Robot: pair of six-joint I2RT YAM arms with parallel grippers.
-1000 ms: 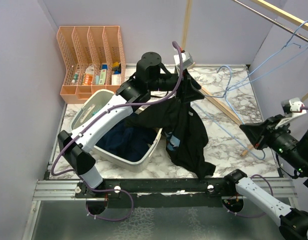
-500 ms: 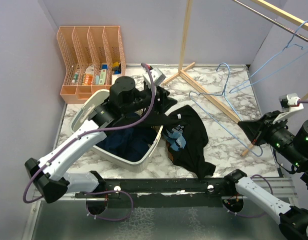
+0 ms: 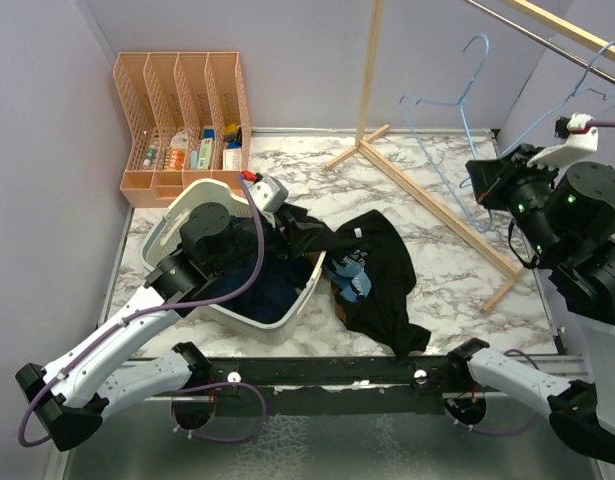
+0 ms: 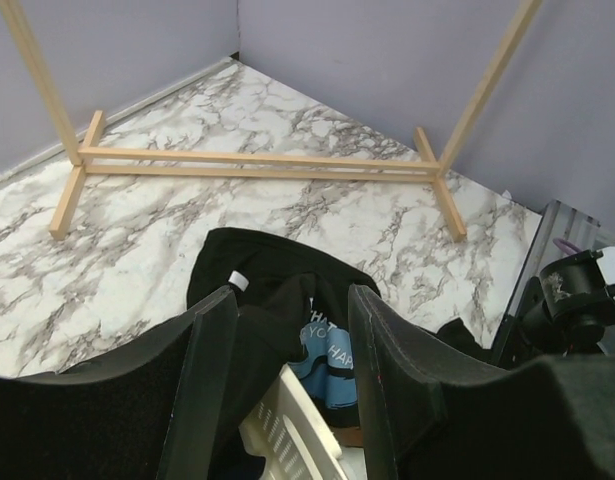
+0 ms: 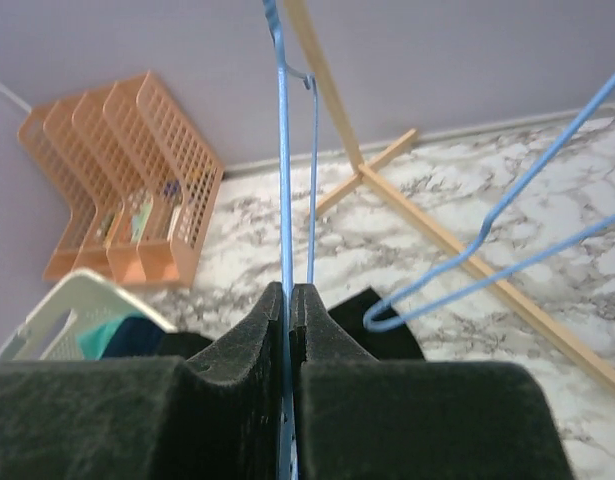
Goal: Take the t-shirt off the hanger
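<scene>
The left arm (image 3: 137, 330) and right arm (image 3: 577, 215) wear white link shells, round black joint housings and trailing purple cables (image 3: 255, 235), with green lights (image 3: 521, 206) on the black wrist at three o'clock and black foam-faced fingers (image 4: 202, 400).

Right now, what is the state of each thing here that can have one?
t-shirt: off the hanger, crumpled, one part lying over the rim of the basket.
hanger: bare, held up.
right gripper: shut on the hanger.
left gripper: open, empty, above the t-shirt.
second hanger: bare, hanging, not held.
basket: holds dark blue clothes.
</scene>
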